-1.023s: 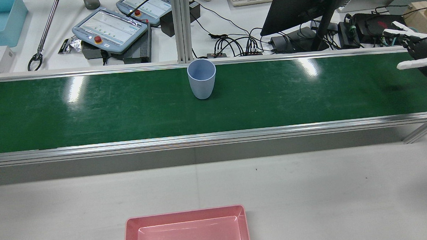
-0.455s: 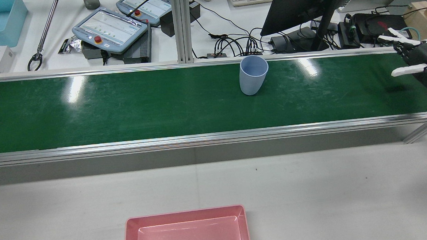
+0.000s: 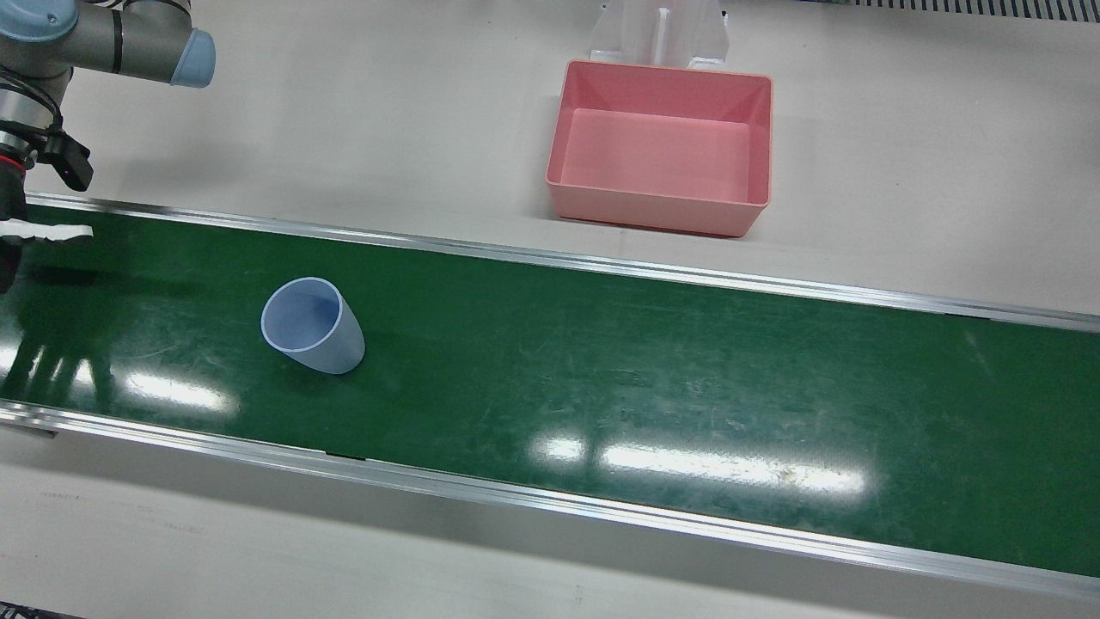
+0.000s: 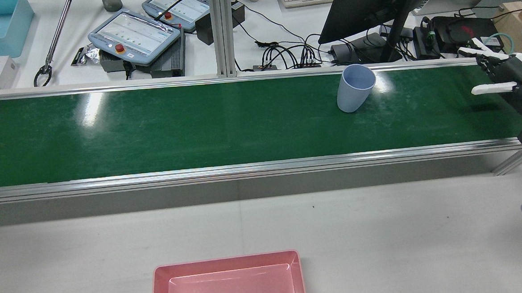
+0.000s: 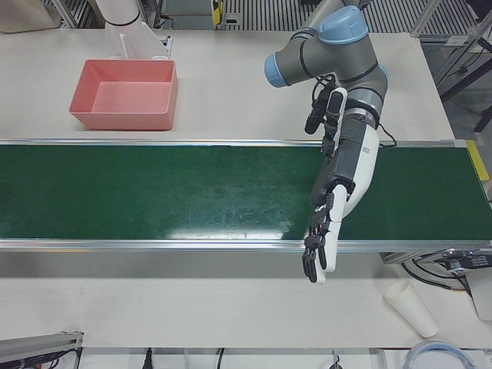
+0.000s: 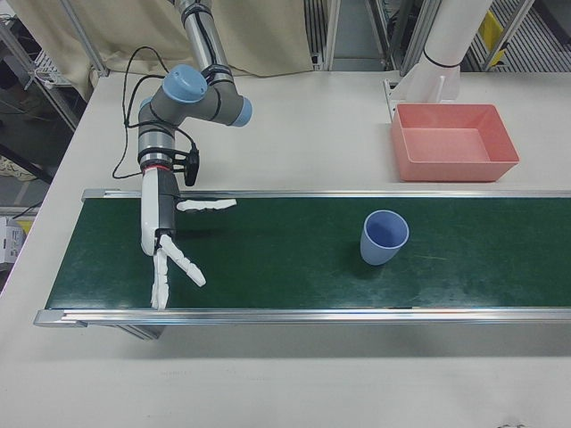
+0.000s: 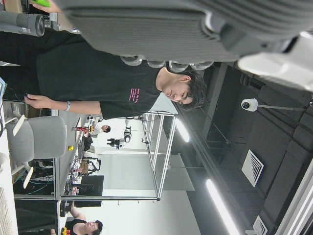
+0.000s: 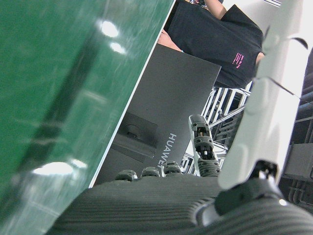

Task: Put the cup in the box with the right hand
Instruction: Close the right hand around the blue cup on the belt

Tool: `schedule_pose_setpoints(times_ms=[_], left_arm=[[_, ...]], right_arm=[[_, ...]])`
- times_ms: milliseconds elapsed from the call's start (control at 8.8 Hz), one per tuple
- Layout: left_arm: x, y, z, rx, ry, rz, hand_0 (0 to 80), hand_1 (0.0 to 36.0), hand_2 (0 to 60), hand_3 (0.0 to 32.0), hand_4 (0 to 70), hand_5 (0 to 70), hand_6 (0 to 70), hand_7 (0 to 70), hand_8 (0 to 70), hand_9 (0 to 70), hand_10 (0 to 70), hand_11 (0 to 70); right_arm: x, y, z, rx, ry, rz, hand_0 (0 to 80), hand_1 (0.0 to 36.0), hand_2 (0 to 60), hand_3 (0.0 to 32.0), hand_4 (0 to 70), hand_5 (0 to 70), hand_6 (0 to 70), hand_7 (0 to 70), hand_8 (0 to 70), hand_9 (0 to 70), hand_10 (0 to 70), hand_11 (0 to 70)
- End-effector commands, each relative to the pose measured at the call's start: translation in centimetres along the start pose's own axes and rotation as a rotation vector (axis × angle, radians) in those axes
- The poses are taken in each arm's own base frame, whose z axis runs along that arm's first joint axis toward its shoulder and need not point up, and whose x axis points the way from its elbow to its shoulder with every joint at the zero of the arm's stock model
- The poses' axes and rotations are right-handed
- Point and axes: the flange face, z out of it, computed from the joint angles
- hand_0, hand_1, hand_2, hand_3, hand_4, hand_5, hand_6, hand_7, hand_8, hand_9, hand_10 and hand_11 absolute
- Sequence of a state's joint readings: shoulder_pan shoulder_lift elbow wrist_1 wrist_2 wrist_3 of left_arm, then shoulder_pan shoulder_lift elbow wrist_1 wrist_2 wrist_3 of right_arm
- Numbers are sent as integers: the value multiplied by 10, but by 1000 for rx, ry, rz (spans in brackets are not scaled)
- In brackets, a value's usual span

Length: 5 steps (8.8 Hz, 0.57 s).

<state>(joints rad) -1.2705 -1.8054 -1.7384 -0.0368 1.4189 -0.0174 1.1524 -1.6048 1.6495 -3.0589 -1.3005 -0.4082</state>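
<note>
Presently, the following items are recorded.

Cup (image 6: pixel 384 237): pale blue, upright on the green belt (image 6: pixel 294 267), mouth open upward. It is placed well apart from the right hand (image 6: pixel 169 254), out on the side toward which the thumb reaches, and nothing is touching it. In the rear view the cup (image 4: pixel 354 88) is seen near the belt's far rail, with the right hand (image 4: pixel 505 78) at the frame's right edge.

Right hand: held over the end of the belt, fingers (image 6: pixel 164 278) spread apart and extended toward the outer rail, thumb stuck out sideways along the belt. Nothing is held. In the front view only a white fingertip and part of the wrist are caught at the left edge.

Box (image 6: pixel 455 143): pink, rectangular, set on the white table (image 6: pixel 294 134) beyond the belt's inner rail, far from the right hand and farther along than the cup. Its interior is seen bare in the front view (image 3: pixel 660 146).

Left hand (image 5: pixel 321 238): hung over the belt's outer rail on the other half of the station, fingers extended and slightly apart, nothing grasped.

Paper cup (image 5: pixel 411 307): white, lying on its side on the table, just past the left hand.

Monitor (image 4: pixel 370 7): dark, standing on the desk beyond the belt, in line with the cup.
</note>
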Motion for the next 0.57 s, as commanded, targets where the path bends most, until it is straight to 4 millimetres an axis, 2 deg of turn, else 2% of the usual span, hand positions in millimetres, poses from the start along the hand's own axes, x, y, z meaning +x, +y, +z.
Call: schedule_pose_setpoints(times_ms=[0,114,227,341,455], left_arm=[[0,1,0,-1,0,0,0,0,0,0,0,0,0,0,0,0,0,0],[0,1,0,-1,0,0,0,0,0,0,0,0,0,0,0,0,0,0],[1,1,0,-1,1,1,0,0,0,0,0,0,0,0,0,0,0,0],[1,0,0,0,1,1,0,0,0,0,0,0,0,0,0,0,0,0],[1,-1,-1,2,1,1,0,0,0,0,0,0,0,0,0,0,0,0]], right_arm=[[7,4,1,-8,12,1,508,137,0,0,41,46,22,50,0,0,0,0],[15,7,1,-5,8,6,494,164,102,0,29,46,23,52,0,0,0,0],[22,11,1,-11,16,10,503,146,35,0,41,45,23,56,0,0,0,0],[26,14,2,-17,23,12,496,152,70,0,35,44,23,57,0,0,0,0],[27,18,6,-23,23,15,493,153,76,0,29,44,23,58,0,0,0,0]])
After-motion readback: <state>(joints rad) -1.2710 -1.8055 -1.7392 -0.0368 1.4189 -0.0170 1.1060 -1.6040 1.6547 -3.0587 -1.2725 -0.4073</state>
